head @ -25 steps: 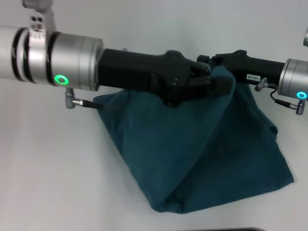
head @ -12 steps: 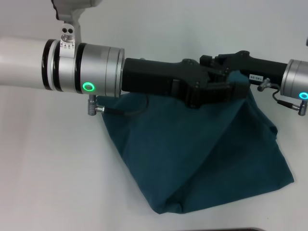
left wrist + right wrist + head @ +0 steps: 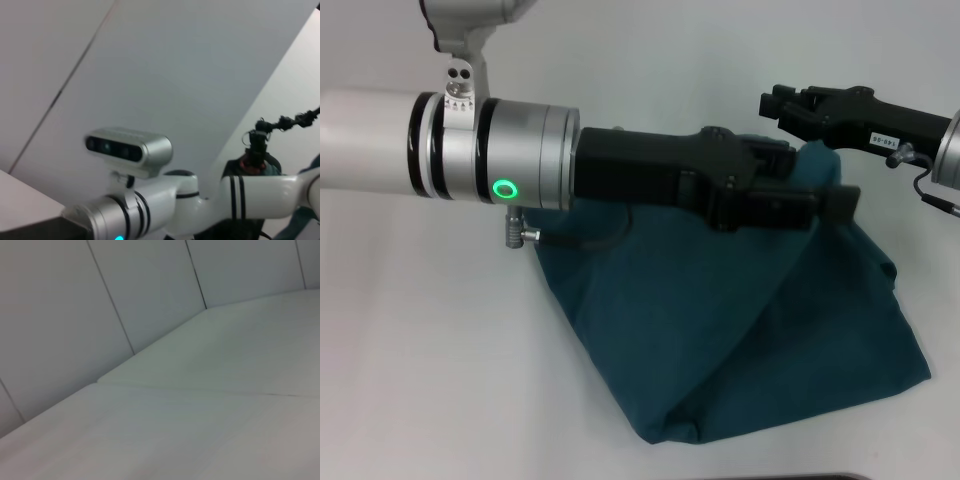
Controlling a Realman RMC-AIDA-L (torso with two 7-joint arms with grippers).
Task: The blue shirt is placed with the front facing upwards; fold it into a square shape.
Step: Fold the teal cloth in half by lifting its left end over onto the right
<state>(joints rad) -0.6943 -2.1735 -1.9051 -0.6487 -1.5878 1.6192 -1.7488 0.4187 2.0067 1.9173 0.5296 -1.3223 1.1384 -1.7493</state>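
The blue shirt (image 3: 740,330) lies bunched on the white table (image 3: 430,380), plain teal side up, with no lettering or collar showing. Its cloth rises in a tent toward my left gripper (image 3: 825,205), which reaches in from the left above the heap's far right part and is opening at the raised top edge. My right gripper (image 3: 782,104) hangs farther back on the right, above the shirt and clear of it, with nothing between its fingers. Neither wrist view shows the shirt clearly.
Bare white tabletop surrounds the heap on the left and behind it. The left wrist view shows my right arm (image 3: 129,148) and its wrist camera, and the right wrist view shows only panelled wall (image 3: 150,295) and table surface.
My right gripper has let go of the shirt's top edge and pulled back up and to the right. The left gripper has shifted right, and the cloth stays tented under it.
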